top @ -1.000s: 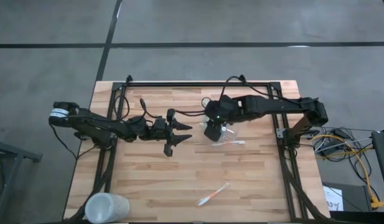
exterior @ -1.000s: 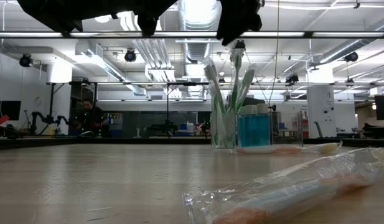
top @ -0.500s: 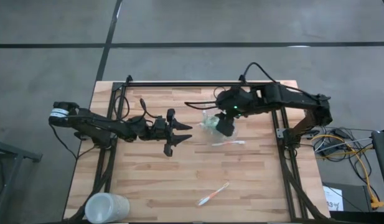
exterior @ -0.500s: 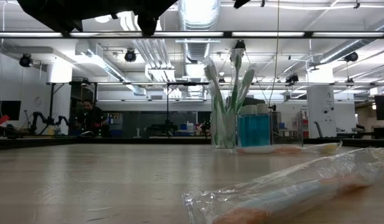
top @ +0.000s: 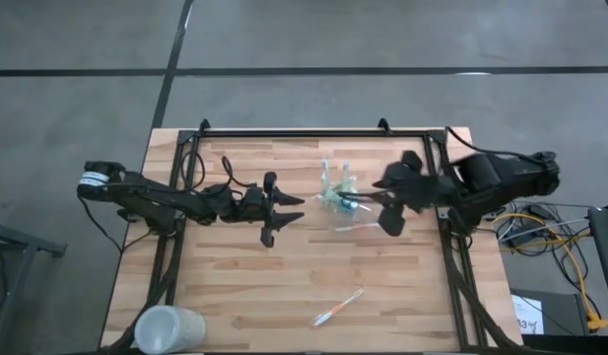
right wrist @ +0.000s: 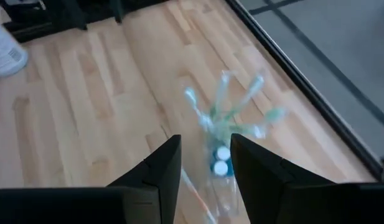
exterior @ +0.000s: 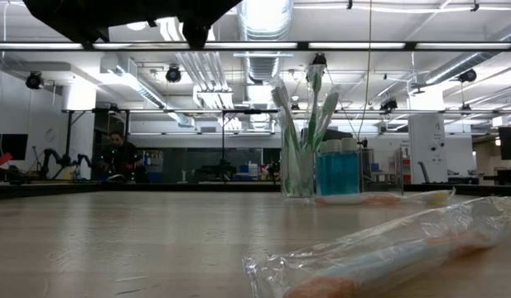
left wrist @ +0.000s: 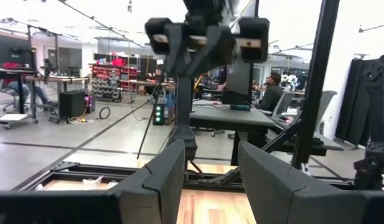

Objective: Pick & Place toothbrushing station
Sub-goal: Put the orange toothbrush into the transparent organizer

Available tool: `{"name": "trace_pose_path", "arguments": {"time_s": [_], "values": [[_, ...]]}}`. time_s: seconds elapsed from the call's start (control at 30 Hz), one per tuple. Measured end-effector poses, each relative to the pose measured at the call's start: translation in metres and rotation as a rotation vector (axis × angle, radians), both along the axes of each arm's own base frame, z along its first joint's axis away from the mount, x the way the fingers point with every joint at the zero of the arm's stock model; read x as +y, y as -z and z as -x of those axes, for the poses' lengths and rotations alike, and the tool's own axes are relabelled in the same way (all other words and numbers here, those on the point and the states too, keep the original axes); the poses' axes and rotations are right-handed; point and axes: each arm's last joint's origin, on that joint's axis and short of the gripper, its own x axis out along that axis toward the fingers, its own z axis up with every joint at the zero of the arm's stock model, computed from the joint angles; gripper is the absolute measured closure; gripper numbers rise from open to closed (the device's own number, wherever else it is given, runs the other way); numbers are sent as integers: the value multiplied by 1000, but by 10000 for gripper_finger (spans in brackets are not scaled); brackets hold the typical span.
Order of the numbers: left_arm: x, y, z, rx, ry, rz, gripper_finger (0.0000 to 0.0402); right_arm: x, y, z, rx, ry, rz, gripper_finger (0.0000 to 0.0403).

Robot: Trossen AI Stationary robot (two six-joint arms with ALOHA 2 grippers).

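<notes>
- Two arms hang over the bench [top: 235, 266]: the left gripper [top: 284, 210] sits at about 9 o'clock from the bench's middle with its jaws spread and nothing between them, and the right gripper [top: 390, 209] is out toward 3 o'clock
- Right jaws stand apart with nothing between them in the wrist view; whether they are closing I cannot tell
- The toothbrushing station [top: 340, 193] stands upright on the bench, up toward 1 o'clock from the middle, and the right gripper is just beside it at its 3 o'clock, apart from it
- It is a see-through holder with slim green and white brushes fanning out of its top and small blue tubes [exterior: 337, 172] beside it in the low view
- Judged from its look, it is light, thin-walled and slick, top-heavy with the brushes, so it may tip or slide under a sideways nudge
- Best hold is probably low on the holder's wall, below the brush heads, with a gentle squeeze so the plastic does not buckle
- A wrapped toothbrush [top: 363, 227] lies just beside the station at its 5 o'clock, in the way of a low approach from that side
- Another wrapped toothbrush [top: 338, 308] lies well apart at 6 o'clock, and a frosted white cup [top: 168, 329] stands at the 8 o'clock corner, neither in the way
</notes>
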Motion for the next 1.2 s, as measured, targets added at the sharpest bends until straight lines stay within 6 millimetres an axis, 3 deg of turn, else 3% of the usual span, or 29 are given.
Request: {"name": "trace_pose_path", "arguments": {"time_s": [0.13,0.33,0.67,0.97,1.2], "values": [[0,0,0,0,-8,1,245,7,20,21,-46,103,-27,264],[0,0,0,0,-8,2,245,15,64,36,-76,211,-75,269],[0,0,0,0,-9,7,245,8,127,59,-67,460,-206,275],[0,0,0,0,-9,7,245,3,159,73,-110,720,-417,275],[1,0,0,3,-26,7,245,3,178,78,-15,725,-431,275]]}}
